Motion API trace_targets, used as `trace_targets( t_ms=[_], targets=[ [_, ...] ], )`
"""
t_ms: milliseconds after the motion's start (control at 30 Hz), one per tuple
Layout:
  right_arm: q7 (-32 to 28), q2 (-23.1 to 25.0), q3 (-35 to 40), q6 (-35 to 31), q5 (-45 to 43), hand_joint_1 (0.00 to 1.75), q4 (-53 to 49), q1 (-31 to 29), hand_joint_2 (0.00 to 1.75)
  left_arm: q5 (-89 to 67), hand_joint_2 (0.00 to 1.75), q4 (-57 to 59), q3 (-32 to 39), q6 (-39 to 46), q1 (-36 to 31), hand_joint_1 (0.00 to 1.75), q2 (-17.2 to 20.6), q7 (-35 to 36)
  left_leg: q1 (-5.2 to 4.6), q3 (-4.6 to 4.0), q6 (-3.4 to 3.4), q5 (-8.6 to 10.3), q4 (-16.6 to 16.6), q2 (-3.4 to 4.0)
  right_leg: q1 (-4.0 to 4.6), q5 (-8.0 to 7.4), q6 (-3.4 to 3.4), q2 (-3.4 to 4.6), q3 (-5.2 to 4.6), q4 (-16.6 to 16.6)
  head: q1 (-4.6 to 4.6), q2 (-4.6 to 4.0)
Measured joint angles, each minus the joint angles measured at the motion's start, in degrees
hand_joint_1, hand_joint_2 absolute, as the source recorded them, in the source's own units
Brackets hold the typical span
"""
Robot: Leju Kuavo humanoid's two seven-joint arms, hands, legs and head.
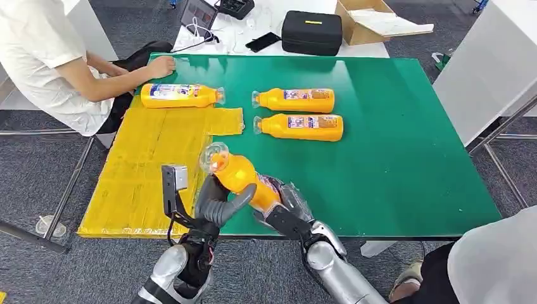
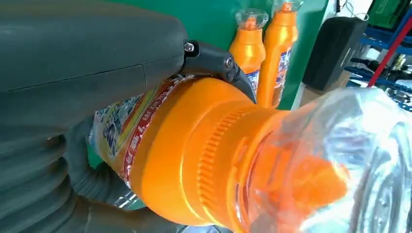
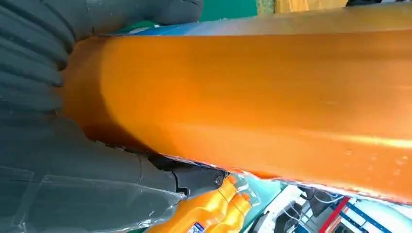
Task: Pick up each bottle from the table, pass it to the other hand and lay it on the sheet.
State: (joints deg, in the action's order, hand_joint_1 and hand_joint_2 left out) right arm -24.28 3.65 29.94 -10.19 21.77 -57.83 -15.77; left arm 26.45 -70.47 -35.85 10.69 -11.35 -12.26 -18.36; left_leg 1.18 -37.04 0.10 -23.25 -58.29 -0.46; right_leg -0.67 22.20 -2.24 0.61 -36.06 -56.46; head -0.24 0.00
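An orange bottle with a clear cap is held above the table's near edge by both hands. My left hand wraps its upper body near the neck, and my right hand grips its lower part. Up close the same bottle shows with my left hand and my right hand closed round it. Two more orange bottles lie side by side on the green table. Another bottle lies at the far end of the yellow sheet.
A person in white sits at the far left with a hand on the table near the sheet's bottle. A black case, a phone and a cardboard box sit beyond the table. Another person's clothing shows at the near right.
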Motion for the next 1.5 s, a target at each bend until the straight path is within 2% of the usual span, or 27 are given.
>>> trace_targets(
  t_ms=[33,167,233,400,467,700,800,867,1300,1367,1500],
  targets=[
    [-0.22,0.11,0.04,-0.02,-0.33,0.0,0.0,0.0,0.0,0.11,1.75,0.0,0.0,0.13,-0.04,1.75,-0.02,-0.04,0.0,0.0,0.0,0.0,0.0,0.0,0.0,0.0,0.0,0.0,0.0,0.0,0.0,0.0],
    [-1.0,0.94,0.13,-1.83,-1.75,0.0,-0.02,0.02,0.0,1.05,1.75,-0.02,0.13,0.89,0.05,1.75,-0.04,-0.63,0.0,0.0,0.0,0.0,0.0,0.01,0.0,0.0,0.0,0.0,-0.03,0.0,-0.02,0.0],
    [-2.08,1.31,0.02,-4.84,-1.97,0.0,-0.02,0.17,0.0,-0.37,1.75,-0.46,0.11,2.89,0.29,1.75,-0.04,-1.93,0.01,0.0,0.0,0.0,0.0,0.01,0.01,0.0,0.0,0.01,-0.04,0.0,0.0,0.0],
    [-6.33,2.38,-3.77,-25.15,4.33,0.0,0.0,2.25,0.0,-9.91,1.75,-4.32,0.54,8.59,1.84,1.75,0.76,-4.63,0.0,-0.05,0.0,-0.01,0.0,-0.01,0.0,0.02,-0.01,-0.01,-0.05,0.0,0.0,0.0],
    [-8.38,2.78,-7.44,-28.99,7.83,0.0,0.0,3.03,0.0,-11.63,1.75,-6.12,1.09,8.64,2.97,1.75,1.29,-4.63,0.0,-0.06,-0.01,-0.02,0.0,-0.02,0.0,0.02,-0.01,0.0,-0.07,0.0,0.0,0.0],
    [-15.34,6.36,-22.32,-29.55,15.96,0.0,-1.49,5.25,0.0,-16.49,1.75,-11.78,4.31,10.93,4.52,1.75,2.99,-5.6,0.01,-0.06,-0.01,0.0,0.0,-0.02,0.01,0.02,0.0,0.0,-0.08,0.0,-0.02,0.0],
    [-15.52,7.3,-26.47,-29.7,14.97,0.0,-4.64,6.82,0.0,-31.69,1.75,-12.76,6.01,21.04,4.15,1.75,4.46,-7.92,0.02,-0.05,-0.01,0.0,0.0,-0.02,0.03,0.01,0.0,0.01,-0.08,0.0,0.0,0.0],
    [-15.58,7.63,-27.75,-29.77,14.82,0.0,-6.46,7.52,0.0,-38.38,1.75,-13.07,6.99,24.44,3.65,1.75,5.39,-8.57,0.02,-0.04,-0.01,0.0,0.0,-0.02,0.03,0.01,0.0,0.01,-0.08,-0.01,-0.02,0.0],
    [-15.67,8.59,-30.4,-29.77,14.82,0.0,-9.95,8.78,0.0,-38.84,1.75,-13.55,8.98,24.85,3.02,1.75,7.85,-8.5,0.01,-0.05,-0.01,0.0,0.0,-0.01,0.01,0.02,0.01,0.0,-0.08,0.0,0.02,0.0],
    [-15.69,8.61,-30.51,-29.77,13.83,0.0,-10.36,8.9,0.0,-45.75,1.75,-13.51,9.25,26.85,2.97,1.75,7.96,-6.27,0.01,-0.05,-0.01,0.0,0.0,-0.01,0.01,0.02,0.01,0.0,-0.09,0.0,0.02,0.0],
    [-15.69,8.72,-30.4,-29.77,12.55,0.0,-12.37,9.08,0.0,-78.0,1.75,-8.95,10.42,26.24,-0.06,1.75,9.81,3.4,0.02,-0.04,-0.02,0.02,0.0,-0.02,0.02,0.03,0.01,-0.02,-0.1,0.0,0.02,0.0]
  ],
)
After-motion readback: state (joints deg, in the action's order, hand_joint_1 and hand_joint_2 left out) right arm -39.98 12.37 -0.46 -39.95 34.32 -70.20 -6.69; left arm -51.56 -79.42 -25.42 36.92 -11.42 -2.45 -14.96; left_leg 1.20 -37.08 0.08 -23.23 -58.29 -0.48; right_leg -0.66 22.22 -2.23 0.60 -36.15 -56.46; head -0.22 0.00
